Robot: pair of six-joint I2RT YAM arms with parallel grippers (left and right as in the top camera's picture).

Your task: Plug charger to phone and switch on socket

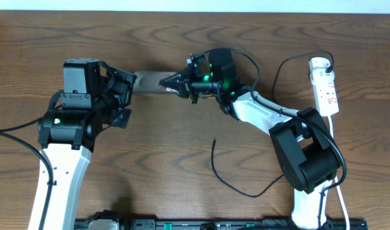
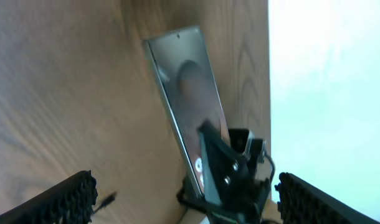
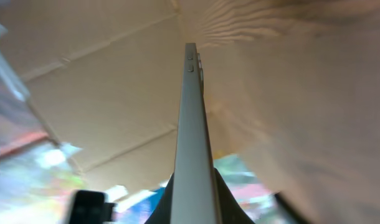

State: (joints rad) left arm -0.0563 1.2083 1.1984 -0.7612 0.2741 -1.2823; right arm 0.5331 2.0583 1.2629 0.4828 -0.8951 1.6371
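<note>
1. Gripping the phone with the right gripper, clamped firmly on its 3 o'clock end in the overhead view.
2. Placed just toward 12 o'clock from the middle of the table, with the long side running from 9 to 3 o'clock and a broad face turned up. Held clear of the wood.
3. From the right wrist, seen edge-on as a thin pale strip rising from 6 toward 12 o'clock, pinched at the bottom of the frame, with 2 small side buttons near the far end.
4. From the left wrist, showing a glossy dark face with a brownish oval, slanting from 11 o'clock down to 6 o'clock, where the other arm's black fingers hold it.
5. Spread wide and holding nothing at the left gripper, just at 9 o'clock of the phone's free end. Black ribbed pads at 7 and 5 o'clock of the left wrist view, both apart from the phone.
6. Lying near the table's 3 o'clock edge, well apart from the phone: the socket, white, set lengthwise from 12 to 6 o'clock, with red marks. Too small to tell how the switches stand.
7. Resting loose on the wood toward 5 o'clock from the phone: the charger, its thin tip free, well apart from the phone and touched by neither gripper. Curving from there toward 4 o'clock and passing behind the right arm.
</note>
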